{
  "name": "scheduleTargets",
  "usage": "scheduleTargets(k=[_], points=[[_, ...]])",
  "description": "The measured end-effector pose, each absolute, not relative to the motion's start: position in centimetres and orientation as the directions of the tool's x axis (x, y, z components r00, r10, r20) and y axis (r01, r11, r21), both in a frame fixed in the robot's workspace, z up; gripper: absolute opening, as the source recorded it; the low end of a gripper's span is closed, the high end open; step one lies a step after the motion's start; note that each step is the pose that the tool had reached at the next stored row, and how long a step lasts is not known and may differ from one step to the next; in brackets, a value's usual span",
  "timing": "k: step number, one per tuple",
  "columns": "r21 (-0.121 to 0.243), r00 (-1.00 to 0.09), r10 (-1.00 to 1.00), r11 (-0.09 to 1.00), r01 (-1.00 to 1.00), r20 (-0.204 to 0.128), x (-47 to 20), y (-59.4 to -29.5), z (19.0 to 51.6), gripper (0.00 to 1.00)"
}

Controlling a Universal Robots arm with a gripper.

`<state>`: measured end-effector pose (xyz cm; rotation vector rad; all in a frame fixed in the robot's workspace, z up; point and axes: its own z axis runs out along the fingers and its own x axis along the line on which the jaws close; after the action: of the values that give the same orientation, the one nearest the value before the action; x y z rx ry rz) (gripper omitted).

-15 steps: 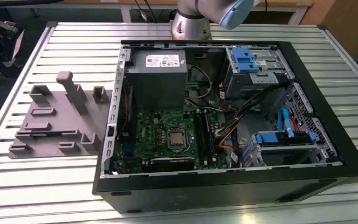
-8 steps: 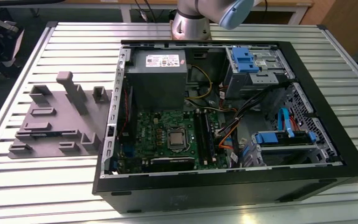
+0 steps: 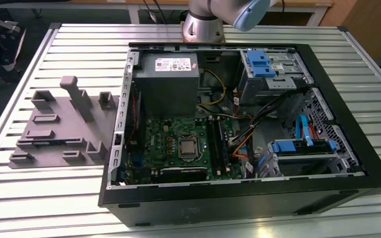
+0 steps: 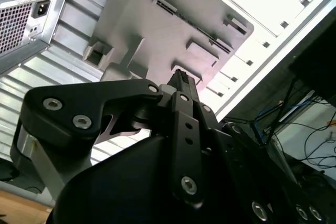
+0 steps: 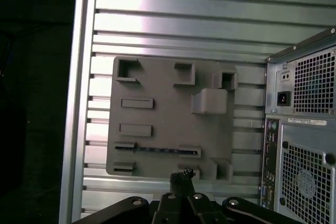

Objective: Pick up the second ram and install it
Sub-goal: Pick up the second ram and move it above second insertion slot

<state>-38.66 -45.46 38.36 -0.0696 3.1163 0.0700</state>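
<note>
Inventory, as I see it from the remote station.

1. Bench (image 3: 58, 39): slatted metal. In the exterior view, bare slats run along its 12 o'clock and 6 o'clock edges. In the first wrist view, one bench edge drops to dark floor just past the tray.
2. Computer case (image 3: 369, 163): lies on its side with the interior exposed. Its rear panel of vents and sockets faces 9 o'clock, just beside the tray.
3. Grey holder tray (image 3: 58, 124): at 9 o'clock of the case. It carries raised blocks, and a tall post (image 3: 78, 96) stands toward its 12 o'clock side.
4. Second ram (image 5: 157, 149): a thin dark stick standing on its long edge in the tray's long slot, toward the tray's 7 o'clock corner in the exterior view.
5. Inside the case: power supply (image 3: 167, 74) at 11 o'clock, motherboard (image 3: 170, 139) below it, and black memory slots (image 3: 218, 146) at the board's 3 o'clock edge. Loose cables (image 3: 270, 111) and blue drive brackets (image 3: 260, 64) crowd the 3 o'clock half.
6. Arm (image 3: 207, 20): its base stands at 12 o'clock of the case, and the wrist is carried out above the tray.
7. Fingers (image 5: 181, 178): the tips are pressed together with nothing between them. They point down near the tray edge closest to the ram's slot, clear of the ram.
</note>
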Motion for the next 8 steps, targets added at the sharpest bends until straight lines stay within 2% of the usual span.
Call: scheduleTargets(k=[8], points=[[0.044,-0.993,-0.119,0.992,-0.120,-0.024,-38.73,-45.55,38.31,0.11]])
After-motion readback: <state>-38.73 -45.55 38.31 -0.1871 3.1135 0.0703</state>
